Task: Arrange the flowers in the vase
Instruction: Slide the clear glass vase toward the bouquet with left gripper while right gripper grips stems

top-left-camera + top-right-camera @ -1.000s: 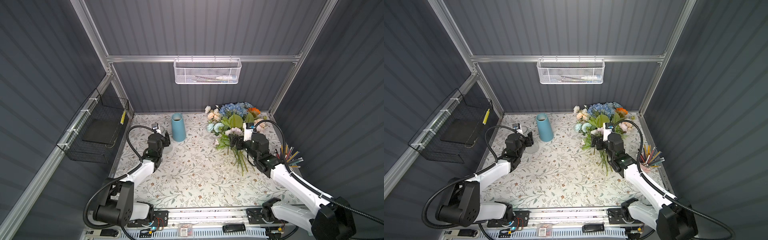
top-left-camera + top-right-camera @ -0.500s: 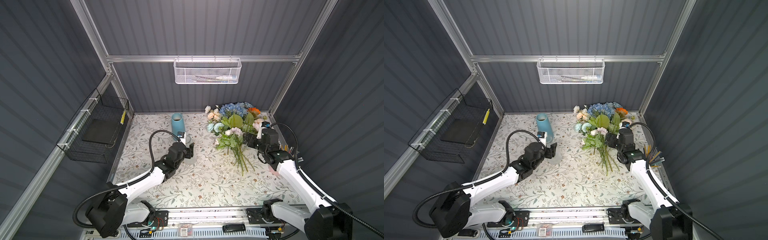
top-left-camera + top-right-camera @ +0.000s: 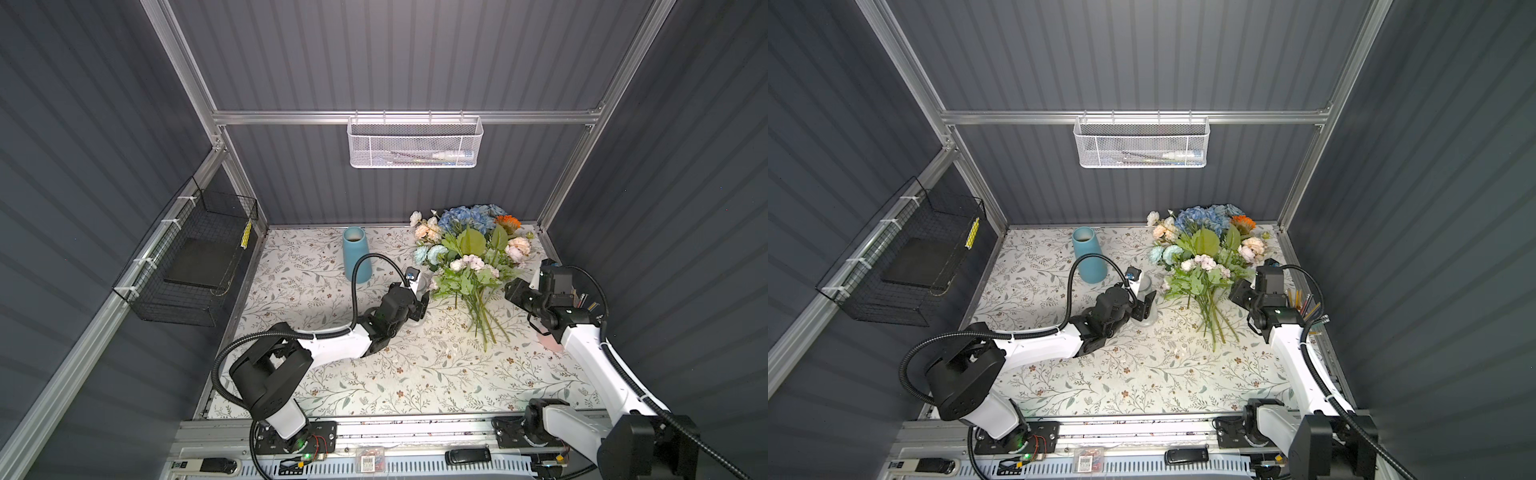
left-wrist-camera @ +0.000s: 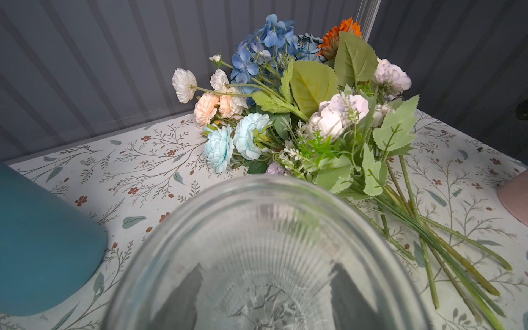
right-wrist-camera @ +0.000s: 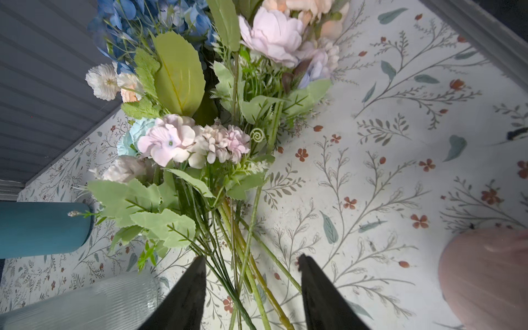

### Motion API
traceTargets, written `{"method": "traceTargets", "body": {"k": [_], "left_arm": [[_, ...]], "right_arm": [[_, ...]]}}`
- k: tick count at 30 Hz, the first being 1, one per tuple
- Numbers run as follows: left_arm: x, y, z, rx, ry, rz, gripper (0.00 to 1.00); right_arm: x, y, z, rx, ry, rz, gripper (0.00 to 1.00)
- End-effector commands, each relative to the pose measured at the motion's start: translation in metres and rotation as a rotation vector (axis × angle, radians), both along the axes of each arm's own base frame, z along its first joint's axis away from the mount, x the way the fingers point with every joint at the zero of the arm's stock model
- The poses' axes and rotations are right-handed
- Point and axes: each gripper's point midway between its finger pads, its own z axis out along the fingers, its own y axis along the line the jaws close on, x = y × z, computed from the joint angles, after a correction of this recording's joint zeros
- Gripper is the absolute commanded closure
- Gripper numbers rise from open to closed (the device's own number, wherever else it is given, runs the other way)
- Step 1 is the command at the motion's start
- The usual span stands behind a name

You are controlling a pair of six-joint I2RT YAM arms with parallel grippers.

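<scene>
The flowers (image 3: 469, 253) (image 3: 1204, 253) lie in a bunch at the back right of the table, with their green stems fanned toward the front. In both top views my left gripper (image 3: 420, 305) (image 3: 1145, 306) is shut on a clear ribbed glass vase (image 3: 421, 283) (image 3: 1144, 284), just left of the bunch. The left wrist view shows dark fingers (image 4: 183, 297) through the vase wall (image 4: 257, 200), round my left gripper (image 4: 267, 267). My right gripper (image 3: 512, 293) (image 5: 252, 258) is open, just right of the stems (image 5: 251, 274), which show between its fingers untouched.
A teal vase (image 3: 356, 255) (image 3: 1089, 255) stands at the back, left of the flowers. A pink cup (image 5: 485, 271) of coloured pencils (image 3: 1304, 303) stands by the right wall beside my right arm. A white mesh basket (image 3: 413, 143) hangs on the back wall. A black wire basket (image 3: 199, 257) hangs on the left wall.
My left arm has carried the glass vase from the far left to the middle, beside the flowers. My right gripper has drawn back to the right of the stems, and its jaws have narrowed.
</scene>
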Motion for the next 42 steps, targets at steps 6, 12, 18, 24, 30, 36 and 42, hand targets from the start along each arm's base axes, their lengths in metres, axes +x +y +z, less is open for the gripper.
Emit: {"method": "traceTargets", "body": {"k": [6, 12, 18, 24, 30, 36, 42], "left_arm": [[0.001, -0.016, 0.027, -0.057, -0.065, -0.015, 0.44], [-0.002, -0.015, 0.032, -0.054, -0.039, -0.023, 0.01], [-0.021, 0.003, 0.052, -0.067, 0.009, -0.033, 0.01], [-0.038, 0.022, 0.076, -0.065, 0.009, -0.057, 0.01], [-0.014, 0.051, 0.085, -0.165, 0.043, -0.028, 0.01], [0.003, 0.065, 0.094, -0.174, 0.009, 0.012, 0.01], [0.005, 0.066, 0.095, -0.177, 0.007, 0.019, 0.01]], "right_arm": [[0.002, 0.008, -0.001, 0.045, 0.004, 0.048, 0.45], [0.007, 0.022, -0.019, 0.125, 0.059, 0.085, 0.49], [0.019, 0.043, -0.033, 0.161, 0.070, 0.122, 0.60], [0.039, 0.058, -0.049, 0.182, 0.095, 0.144, 0.67], [0.052, 0.054, -0.061, 0.171, 0.099, 0.108, 0.75], [0.058, 0.054, -0.069, 0.179, 0.098, 0.103, 0.78], [0.066, 0.054, -0.081, 0.182, 0.117, 0.092, 0.80]]}}
